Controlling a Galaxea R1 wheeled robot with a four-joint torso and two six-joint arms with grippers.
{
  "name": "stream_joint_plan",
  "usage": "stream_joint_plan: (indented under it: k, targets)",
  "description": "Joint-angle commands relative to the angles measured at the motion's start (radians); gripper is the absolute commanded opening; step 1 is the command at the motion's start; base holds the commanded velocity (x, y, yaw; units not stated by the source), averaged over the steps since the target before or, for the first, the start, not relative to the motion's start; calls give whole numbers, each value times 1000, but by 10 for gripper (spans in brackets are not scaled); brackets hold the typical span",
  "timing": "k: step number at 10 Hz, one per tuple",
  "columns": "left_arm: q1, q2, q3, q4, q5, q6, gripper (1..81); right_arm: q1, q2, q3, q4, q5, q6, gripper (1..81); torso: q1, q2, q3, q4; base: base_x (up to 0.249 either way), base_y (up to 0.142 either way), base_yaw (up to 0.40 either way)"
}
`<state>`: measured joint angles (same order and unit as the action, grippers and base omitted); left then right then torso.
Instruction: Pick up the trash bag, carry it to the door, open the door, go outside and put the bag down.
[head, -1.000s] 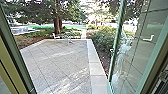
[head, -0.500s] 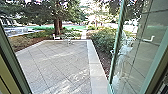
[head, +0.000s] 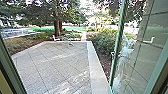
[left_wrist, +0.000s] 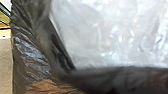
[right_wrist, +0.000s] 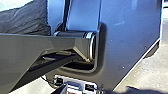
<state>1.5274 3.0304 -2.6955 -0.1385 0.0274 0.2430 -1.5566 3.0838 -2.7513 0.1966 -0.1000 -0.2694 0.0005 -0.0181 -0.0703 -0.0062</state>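
Looks out toward twelve o'clock and down from the head. Has the right wrist's camera turned in on the body's own wide dark plate (right_wrist: 130, 32), with the jointed bar (right_wrist: 27, 53) beside it; perhaps bent at the round joint (right_wrist: 86, 46), though hard to judge so close.

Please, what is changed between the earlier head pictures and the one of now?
The robot seems to have driven slightly forward: the door frame on the left now shows nearer the picture's edge. The glass door stays open, the paved yard ahead.
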Motion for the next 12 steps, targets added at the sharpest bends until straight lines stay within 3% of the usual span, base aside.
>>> stream_joint_plan:
  k: [1,12]
  targets:
    - [-43,-1,3,0,63,10,10,43,14,7,-2,-69,-4,811,0,0,0,0,91,0,0]
    - [-42,1,3,2,63,10,10,42,15,7,-5,-63,-4,811,0,-2,0,0,91,0,0]
